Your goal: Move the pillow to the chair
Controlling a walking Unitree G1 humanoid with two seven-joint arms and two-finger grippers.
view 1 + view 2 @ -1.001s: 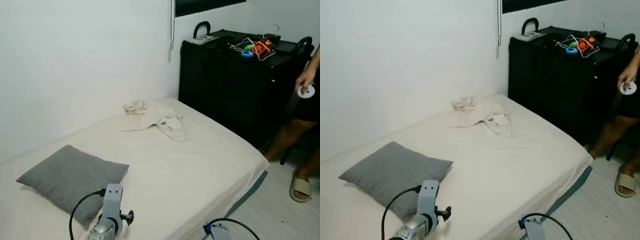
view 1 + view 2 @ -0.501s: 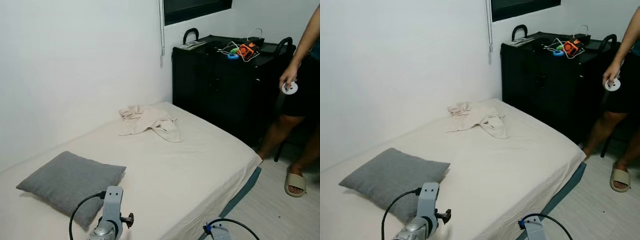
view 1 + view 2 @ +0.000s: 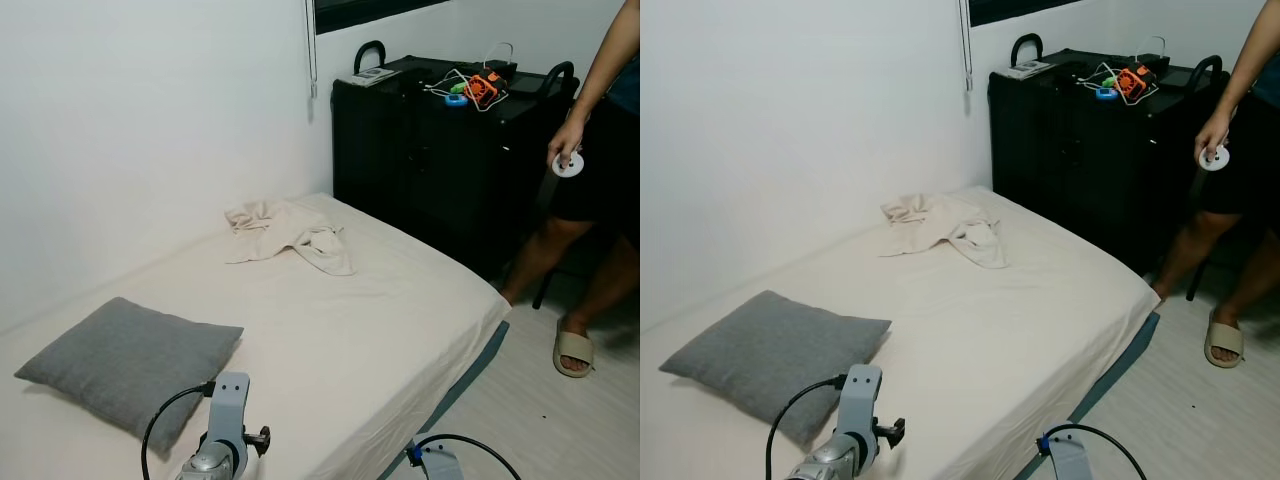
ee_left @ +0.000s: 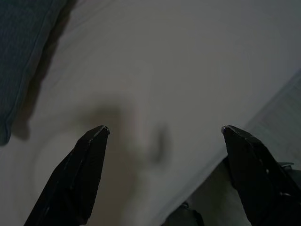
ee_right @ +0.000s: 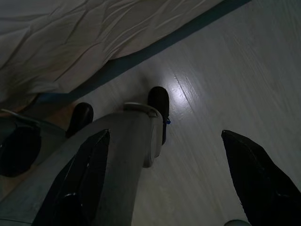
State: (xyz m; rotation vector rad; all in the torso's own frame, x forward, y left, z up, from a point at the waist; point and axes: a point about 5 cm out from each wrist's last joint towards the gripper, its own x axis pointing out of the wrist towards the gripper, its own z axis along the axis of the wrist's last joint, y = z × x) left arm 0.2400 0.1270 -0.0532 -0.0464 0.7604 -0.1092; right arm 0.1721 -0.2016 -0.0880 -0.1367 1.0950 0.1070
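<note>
— Swung rightward since the earlier frame: whole view shifted, so camera motion, not the things. Grey pillow (image 3: 125,365) lay flat on the bed (image 3: 400,330), near the wall end, untouched.

— And the claws?

— Left claw (image 4: 162,129) hung spread wide above the sheet, beside the pillow's edge. Right claw (image 5: 164,134) gaped over the floor (image 5: 225,70), idle. Saw no chair; probably approach only.
</note>
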